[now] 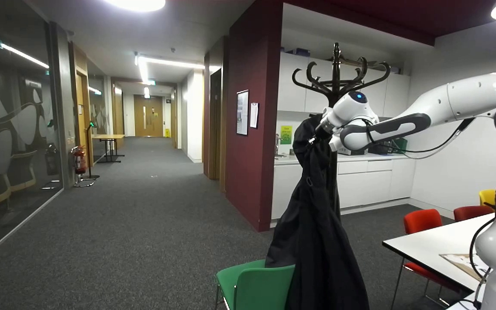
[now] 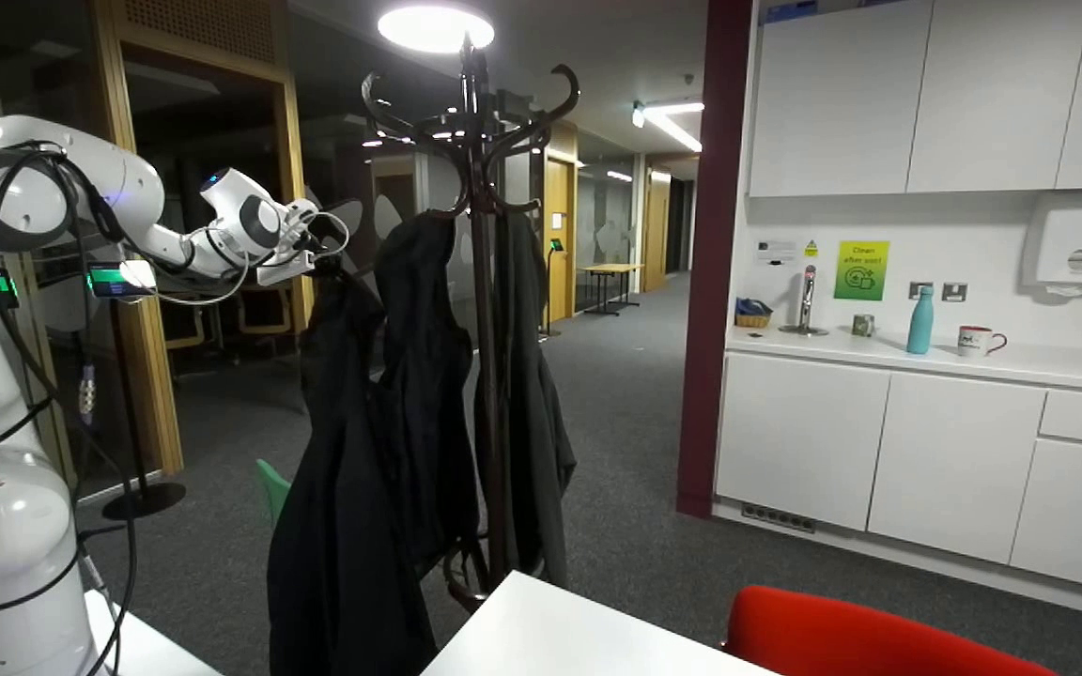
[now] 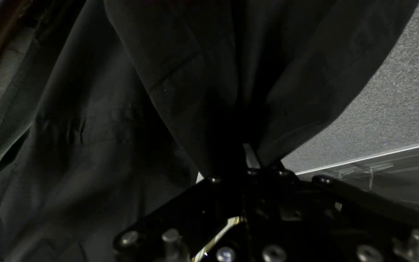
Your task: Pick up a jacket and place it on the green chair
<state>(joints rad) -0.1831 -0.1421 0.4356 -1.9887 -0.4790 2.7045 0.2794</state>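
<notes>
The jacket, long and black, hangs from my gripper in an exterior view (image 1: 323, 241) and in an exterior view (image 2: 344, 488). My gripper (image 1: 312, 140), also seen in an exterior view (image 2: 327, 263), is shut on its top. In the wrist view, the gathered cloth of the jacket (image 3: 195, 54) runs into my dark fingertips (image 3: 246, 160), which are partly lost in shadow. The green chair (image 1: 265, 287) stands low beside the jacket, which hides part of its backrest. Only a sliver of the green chair (image 2: 272, 488) shows behind the jacket in an exterior view.
The black coat stand (image 2: 480, 282) stands close beside the held jacket. Another black coat (image 2: 424, 376) and a dark grey one (image 2: 532, 404) hang on it. A white table (image 1: 437, 234), a red chair (image 1: 422, 220) and a yellow chair (image 1: 487, 197) are near the robot.
</notes>
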